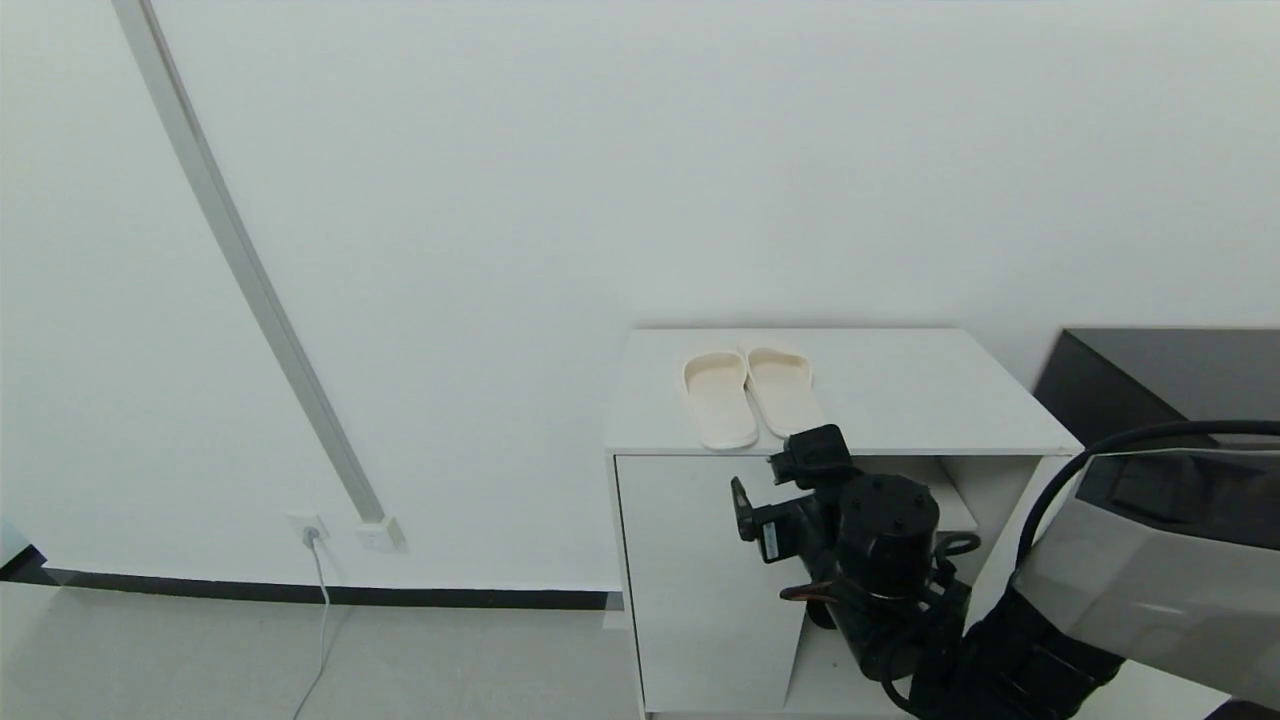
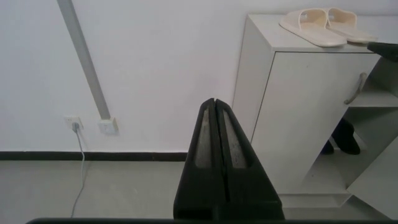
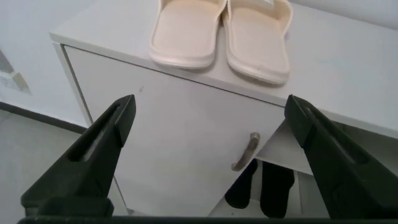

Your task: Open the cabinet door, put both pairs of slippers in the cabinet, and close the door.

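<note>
The cream slippers [image 1: 750, 395] lie side by side on top of the cabinet [image 1: 900, 390], near its front edge and within reach of the right arm. The right gripper [image 3: 209, 106] hovers just in front of that edge with its fingers spread wide, evidently set to take the dark pair lower down. Below it, the right compartment stands open. The dark pair of slippers [image 3: 261, 186] sits inside, near the door handle [image 3: 246, 151]. The left gripper [image 2: 215, 109] hangs well apart, its fingers pressed together on nothing, presumably parked clear.

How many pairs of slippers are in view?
2: a cream pair on top of the cabinet, and what looks like a dark pair inside it, low down, partly hidden.
</note>
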